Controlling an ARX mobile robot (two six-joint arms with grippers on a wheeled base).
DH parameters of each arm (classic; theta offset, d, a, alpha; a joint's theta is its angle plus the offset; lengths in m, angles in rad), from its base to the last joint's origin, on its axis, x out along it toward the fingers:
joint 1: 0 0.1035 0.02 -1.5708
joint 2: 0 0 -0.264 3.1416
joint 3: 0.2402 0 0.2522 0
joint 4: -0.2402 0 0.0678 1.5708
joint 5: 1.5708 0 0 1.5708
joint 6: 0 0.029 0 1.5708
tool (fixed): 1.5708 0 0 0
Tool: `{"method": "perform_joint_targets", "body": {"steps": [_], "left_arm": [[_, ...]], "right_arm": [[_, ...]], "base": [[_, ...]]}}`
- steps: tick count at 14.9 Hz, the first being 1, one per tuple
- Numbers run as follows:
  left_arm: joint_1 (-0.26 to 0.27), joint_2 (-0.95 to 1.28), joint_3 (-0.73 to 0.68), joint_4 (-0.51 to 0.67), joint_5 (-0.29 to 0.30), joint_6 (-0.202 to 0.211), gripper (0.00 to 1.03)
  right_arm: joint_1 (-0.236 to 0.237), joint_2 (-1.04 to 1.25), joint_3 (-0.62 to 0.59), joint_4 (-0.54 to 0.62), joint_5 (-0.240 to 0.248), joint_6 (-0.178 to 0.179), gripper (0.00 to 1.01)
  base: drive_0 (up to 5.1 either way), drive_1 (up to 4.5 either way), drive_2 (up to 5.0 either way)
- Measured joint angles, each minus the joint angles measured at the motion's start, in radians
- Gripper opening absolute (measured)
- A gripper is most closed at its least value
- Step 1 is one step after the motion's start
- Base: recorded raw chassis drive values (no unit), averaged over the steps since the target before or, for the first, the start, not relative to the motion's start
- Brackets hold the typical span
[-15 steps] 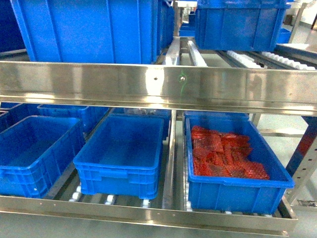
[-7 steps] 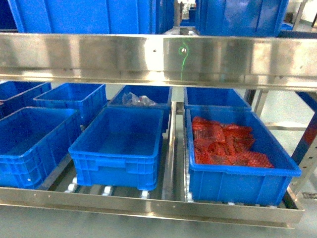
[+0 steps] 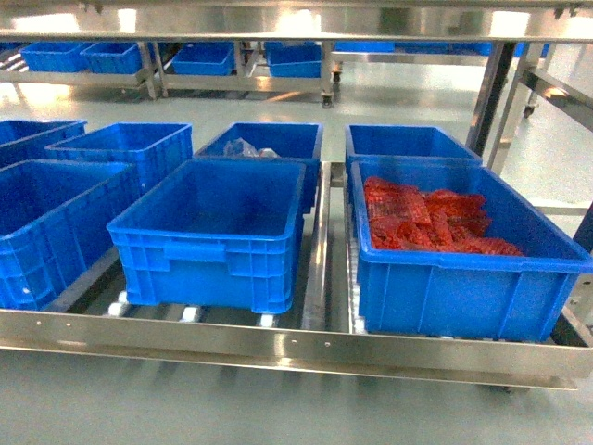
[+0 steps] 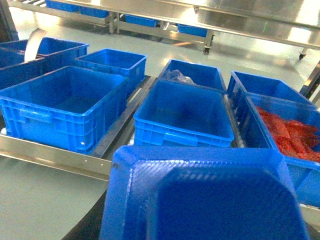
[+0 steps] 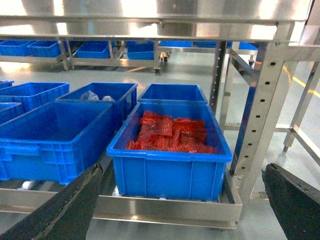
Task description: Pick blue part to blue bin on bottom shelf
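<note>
A blue boxy shape (image 4: pixel 205 195), probably the blue part, fills the left wrist view just ahead of the left fingers. They are hidden, so I cannot tell their grip. The blue bin (image 4: pixel 175 135) sits straight beyond on the bottom shelf (image 3: pixel 278 345), its long axis running away. The right fingers (image 5: pixel 75 210) gape empty before the red-packet crate (image 5: pixel 170 175).

Absent from the head view, both arms. Right pincer (image 5: pixel 180 210) spread wide in its wrist view, dark fingers (image 5: pixel 60 210) at 7 and 5 o'clock, nothing between. Left pincer hidden, state unreadable.
</note>
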Motion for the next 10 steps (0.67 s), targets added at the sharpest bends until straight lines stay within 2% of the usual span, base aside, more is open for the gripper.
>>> {"method": "perform_joint_targets", "body": {"steps": [10], "left_arm": [[0.000,0.001,0.000,0.002,0.000,-0.007,0.43]], "right_arm": [[0.000,0.000,0.000,-0.001,0.000,0.000,0.98]], "base": [[0.0,0.00,0.0]]}}
